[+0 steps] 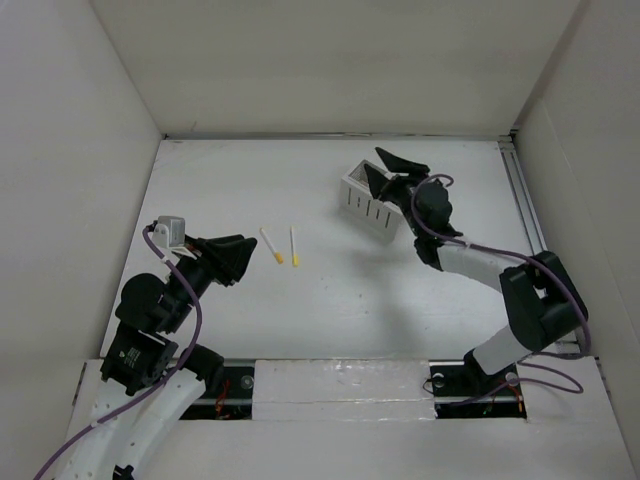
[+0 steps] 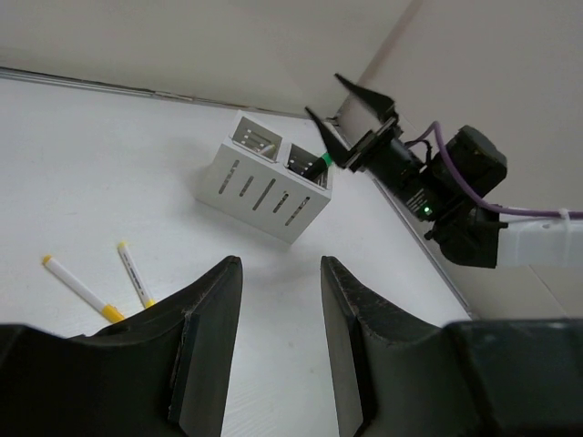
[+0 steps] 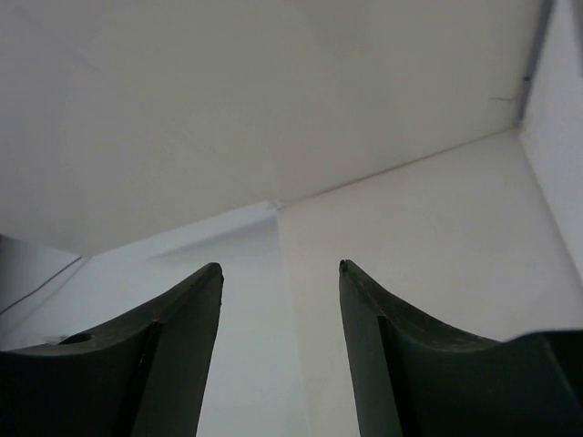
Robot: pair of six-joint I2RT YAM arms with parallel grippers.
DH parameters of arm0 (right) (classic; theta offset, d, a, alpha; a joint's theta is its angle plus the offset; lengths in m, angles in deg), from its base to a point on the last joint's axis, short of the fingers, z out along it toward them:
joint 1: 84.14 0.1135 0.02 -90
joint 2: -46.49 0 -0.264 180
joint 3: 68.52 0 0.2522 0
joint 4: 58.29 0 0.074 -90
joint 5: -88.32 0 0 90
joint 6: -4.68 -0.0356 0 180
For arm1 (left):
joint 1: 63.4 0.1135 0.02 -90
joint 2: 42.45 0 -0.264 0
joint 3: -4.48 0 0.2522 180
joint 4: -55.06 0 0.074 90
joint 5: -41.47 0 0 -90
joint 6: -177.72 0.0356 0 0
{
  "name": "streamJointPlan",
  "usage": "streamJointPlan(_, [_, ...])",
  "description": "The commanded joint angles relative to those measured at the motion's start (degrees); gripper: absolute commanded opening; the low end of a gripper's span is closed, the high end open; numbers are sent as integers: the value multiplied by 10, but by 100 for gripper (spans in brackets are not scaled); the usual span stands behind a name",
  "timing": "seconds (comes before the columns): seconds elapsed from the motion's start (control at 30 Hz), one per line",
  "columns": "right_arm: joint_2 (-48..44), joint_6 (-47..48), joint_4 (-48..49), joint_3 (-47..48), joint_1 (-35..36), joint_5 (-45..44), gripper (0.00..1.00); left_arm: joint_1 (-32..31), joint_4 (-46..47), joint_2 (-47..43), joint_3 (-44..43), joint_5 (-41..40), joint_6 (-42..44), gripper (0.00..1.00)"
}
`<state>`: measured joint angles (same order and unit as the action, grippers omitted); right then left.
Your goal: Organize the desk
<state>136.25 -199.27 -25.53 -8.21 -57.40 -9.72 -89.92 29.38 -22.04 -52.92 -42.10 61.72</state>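
Two white markers with yellow caps lie side by side on the white desk. In the left wrist view the same markers lie at the left. My left gripper hovers just left of them, open and empty. My right gripper is raised over the right end of the white slotted box, open with nothing between its fingers. A green-tipped pen stands in the box's right compartment.
White walls enclose the desk on the left, back and right. A metal rail runs along the right edge, well to the right of the box. The right arm's purple cable loops beside the box.
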Motion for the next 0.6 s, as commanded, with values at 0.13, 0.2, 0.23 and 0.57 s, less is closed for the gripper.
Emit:
streamJointPlan(0.13, [-100, -163, -8, 58, -68, 76, 48, 3, 16, 3, -7, 9, 6, 36])
streamJointPlan(0.2, [-135, -45, -54, 79, -90, 137, 27, 3, 16, 3, -7, 10, 7, 36])
streamJointPlan(0.23, [-145, 10, -150, 94, -96, 155, 4, 3, 16, 2, -7, 11, 8, 37])
streamJointPlan(0.57, [-172, 589, -557, 180, -28, 114, 0, 3, 21, -7, -5, 19, 9, 37])
